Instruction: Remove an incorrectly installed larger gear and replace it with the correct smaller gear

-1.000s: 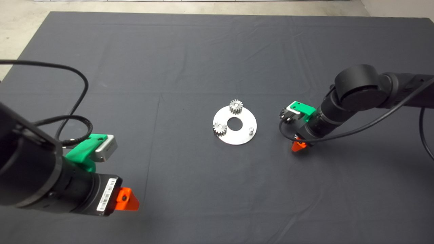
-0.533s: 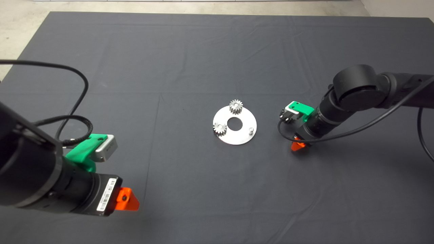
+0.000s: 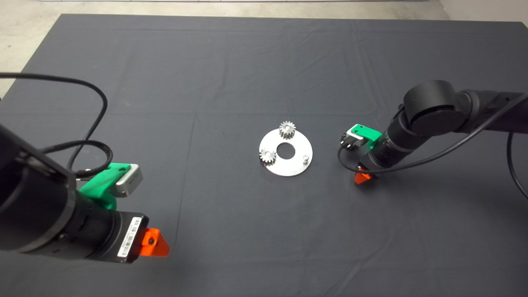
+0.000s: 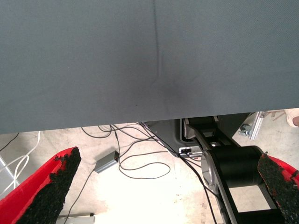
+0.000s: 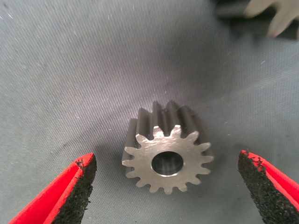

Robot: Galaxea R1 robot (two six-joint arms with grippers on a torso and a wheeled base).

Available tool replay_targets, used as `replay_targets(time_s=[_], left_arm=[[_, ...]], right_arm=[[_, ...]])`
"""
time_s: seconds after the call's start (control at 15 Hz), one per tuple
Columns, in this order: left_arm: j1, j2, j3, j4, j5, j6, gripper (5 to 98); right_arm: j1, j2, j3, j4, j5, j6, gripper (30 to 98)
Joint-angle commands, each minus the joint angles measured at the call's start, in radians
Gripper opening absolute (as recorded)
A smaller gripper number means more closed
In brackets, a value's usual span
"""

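Observation:
The smaller gear (image 5: 152, 148), grey steel with short even teeth and a dark centre hole, lies flat on the mat. My right gripper (image 5: 166, 157) is open, with one finger on each side of it and not touching. Beyond this gear a blurred piece of silver with pointed teeth (image 5: 273, 16) shows; it looks like the larger gear. In the head view my right gripper (image 3: 363, 177) is low over the mat just right of the round silver plate (image 3: 291, 167) and hides both gears. My left gripper (image 3: 154, 244) is parked open at the lower left.
The plate carries two small silver gears (image 3: 287, 129) (image 3: 267, 156), a bare peg (image 3: 305, 158) and a centre hole. The left wrist view shows the mat's edge (image 4: 140, 119) and the floor with cables (image 4: 140, 165). A black cable hangs from the right arm (image 3: 433, 159).
The right arm's elbow has drifted slightly to the left while its gripper stays almost in place over the small gear. The left arm and the plate have not moved.

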Motion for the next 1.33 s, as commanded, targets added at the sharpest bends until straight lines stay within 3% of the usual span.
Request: replay_targets(time_s=[0.0,0.07,0.33,0.67,1.13,1.27], left_arm=[[-0.01,-0.002,0.015,-0.018,0.005,-0.004,97.9],[-0.01,-0.002,0.015,-0.017,0.005,-0.004,97.9],[-0.01,-0.002,0.015,-0.018,0.005,-0.004,97.9],[-0.01,-0.002,0.015,-0.016,0.005,-0.004,97.9],[-0.01,-0.002,0.015,-0.016,0.005,-0.004,97.9],[-0.01,-0.002,0.015,-0.018,0.005,-0.004,97.9]], right_arm=[[0.009,0.002,0.001,-0.029,-0.131,0.006,80.2],[0.009,0.001,-0.001,-0.029,-0.131,0.006,76.4],[0.009,0.001,-0.001,-0.029,-0.131,0.007,75.2],[0.009,0.002,-0.004,-0.029,-0.131,0.007,65.8],[0.007,0.002,-0.009,-0.029,-0.131,0.007,60.3],[0.007,0.002,-0.013,-0.029,-0.131,0.007,55.4]])
